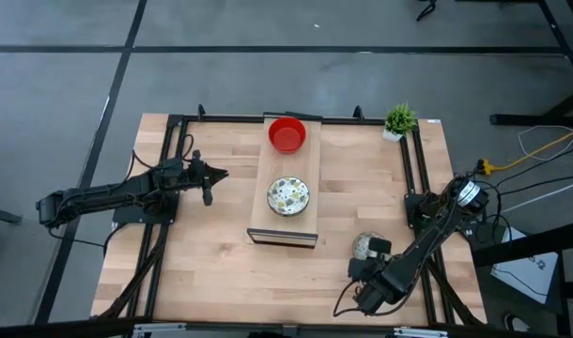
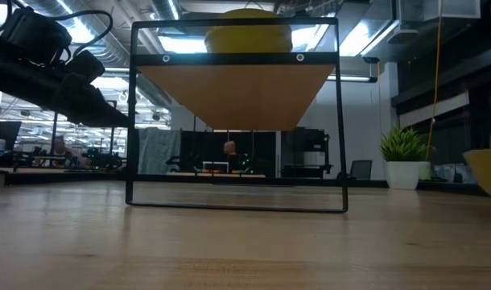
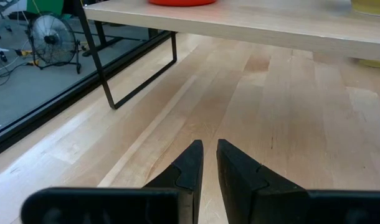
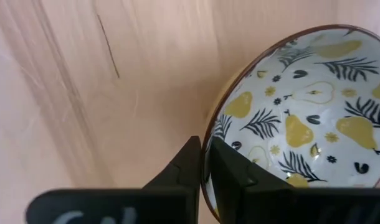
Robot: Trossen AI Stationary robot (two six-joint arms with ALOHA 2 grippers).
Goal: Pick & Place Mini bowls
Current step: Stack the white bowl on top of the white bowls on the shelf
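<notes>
now the right gripper [image 4: 204, 163] is low over the table [image 1: 211, 253], near its front edge on the right side, and its two fingers are pressed on the rim of a patterned mini bowl [image 4: 305, 118], one finger inside and one outside. this bowl is white inside, with yellow pears and dark leaves, and in the high view [image 1: 365, 246] it sits just beside the gripper [image 1: 373, 252], partly hidden by the arm.

away from this gripper, toward the middle of the table, stands a raised wooden shelf [image 1: 268, 225]. on it rest a second patterned bowl [image 1: 288, 196] and, farther back, a red bowl [image 1: 287, 134].

the left gripper [image 3: 206, 163] waits well to the left of the shelf, with fingers almost together and nothing between them. a small potted plant [image 1: 399, 120] stands at the far right corner.
</notes>
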